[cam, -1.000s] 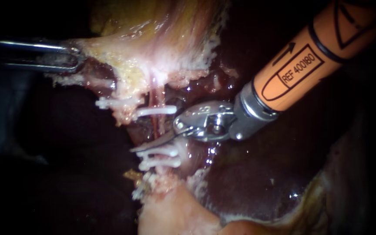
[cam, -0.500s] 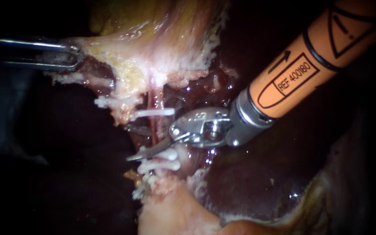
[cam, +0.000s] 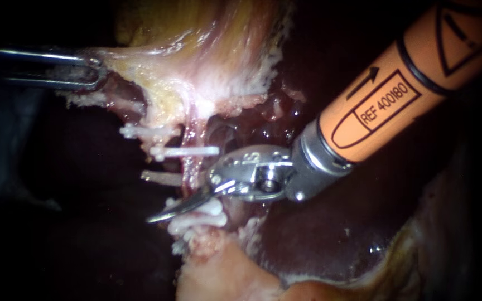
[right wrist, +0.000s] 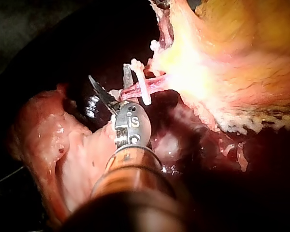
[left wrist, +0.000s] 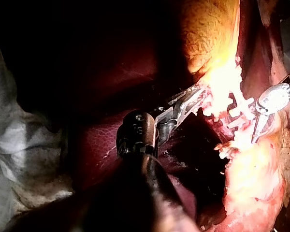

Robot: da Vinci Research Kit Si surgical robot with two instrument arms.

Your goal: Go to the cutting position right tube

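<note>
Endoscope: your left instrument [cam: 93, 69] pinches the pale tissue [cam: 140, 67] below the gallbladder [cam: 207, 33]. Your right instrument [cam: 145, 198] has its blades spread. The right tube [cam: 189, 170] runs between them, below the upper clip [cam: 188, 150] and above the lower clips [cam: 196, 216].
Left wrist: your left jaws are clamped on the pale tissue.
Right wrist: the blades stand apart astride the right tube, just beside the upper clip.

We see the right tube [cam: 190, 167] as a thin pink-red strand, uncut and taut. It runs from the pale gallbladder [cam: 196, 67] at the far side toward the near side. An upper clip [cam: 188, 151], white, crosses it, and lower clips [cam: 196, 216] sit at its near end.
</note>
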